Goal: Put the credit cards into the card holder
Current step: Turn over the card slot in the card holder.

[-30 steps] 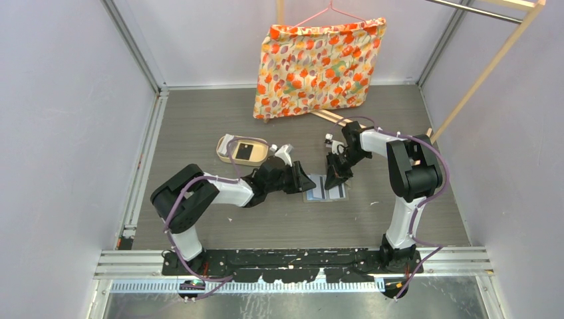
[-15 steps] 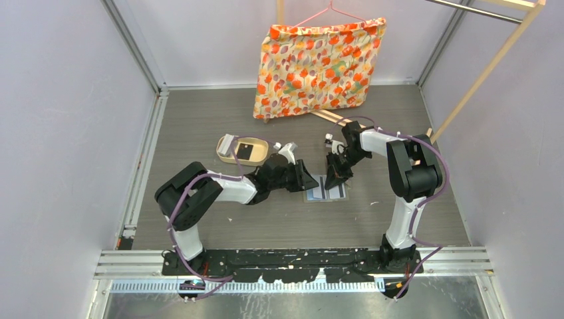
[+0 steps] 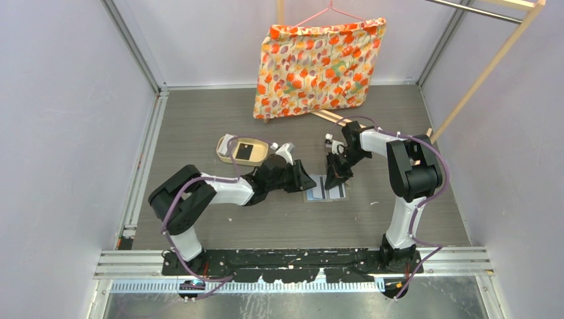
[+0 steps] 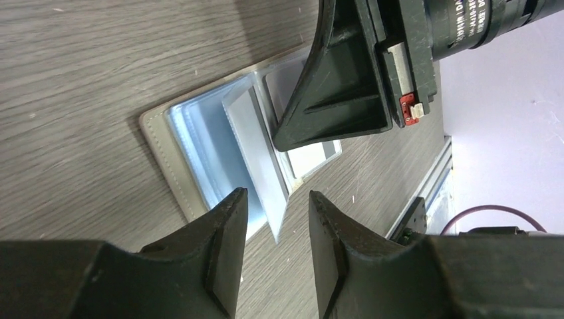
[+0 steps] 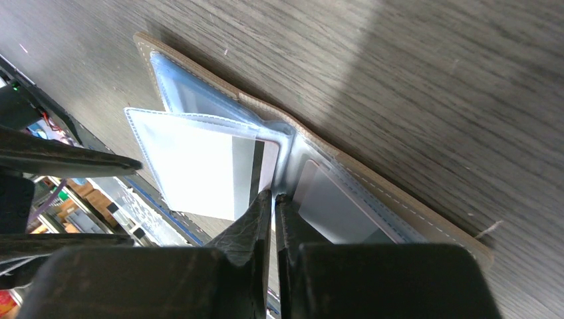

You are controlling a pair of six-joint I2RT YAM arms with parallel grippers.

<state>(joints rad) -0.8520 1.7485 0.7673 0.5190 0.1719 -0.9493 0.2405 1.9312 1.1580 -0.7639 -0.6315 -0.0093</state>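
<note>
The grey card holder [image 3: 326, 189] lies open on the wood-grain bench [image 3: 199, 119], between my two hands near the middle of the floor space. My right hand [image 5: 273, 194] comes down on it from above, fingers clenched to a thin slit, tips planted at the centre fold. I cannot tell whether anything thin is pinched there. One clear pocket leaf [image 5: 179, 166] stands raised off the left half, and a white card [image 5: 256, 173] with a grey stripe shows inside it. My left hand [image 4: 277, 197] reaches in low from the left, released, its fingers apart. The free edge of that raised leaf runs into the gap, and neither finger visibly presses on it. Well to the left, a black card [image 3: 245, 151] rests in the tan tray [image 3: 226, 154]. A floral cloth [image 3: 312, 66] hangs at the back.
</note>
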